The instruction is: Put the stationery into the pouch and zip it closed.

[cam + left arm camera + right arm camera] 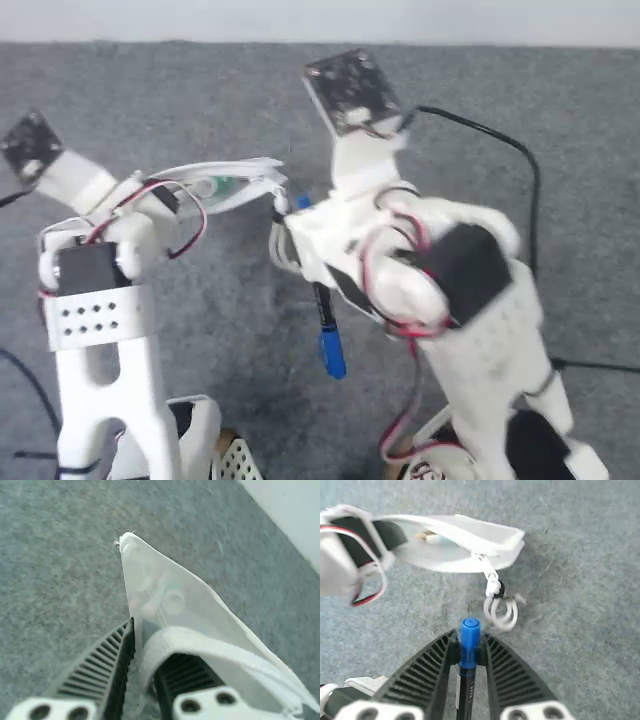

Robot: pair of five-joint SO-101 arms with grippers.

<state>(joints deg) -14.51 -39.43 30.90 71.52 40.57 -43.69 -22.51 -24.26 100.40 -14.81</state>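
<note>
The right gripper (469, 639) is closed on a pen (469, 630). Its two ribbed fingers (436, 666) press the blue end from either side, just ahead of the black barrel. That blue end points away from the arm towards the pouch (462, 537) and stops short of it, so the two are apart. From above, the pen runs near to far under the right arm, with its other blue end sticking out on the near side.

The left gripper (137, 635) is clamped on the left end of the pouch, with the white zipper edge caught between its fingers. The pouch is pale and see-through. It stretches to the right from that grip and lies left of the right gripper and a little farther back. A small green item (222, 186) shows through its side. The zipper pull (499, 611), a looped white cord, hangs at the pouch's right end, between the pouch and the pen tip.

All of this is over a grey carpeted table (200, 320). A black cable (500, 140) curves across it on the far right.
</note>
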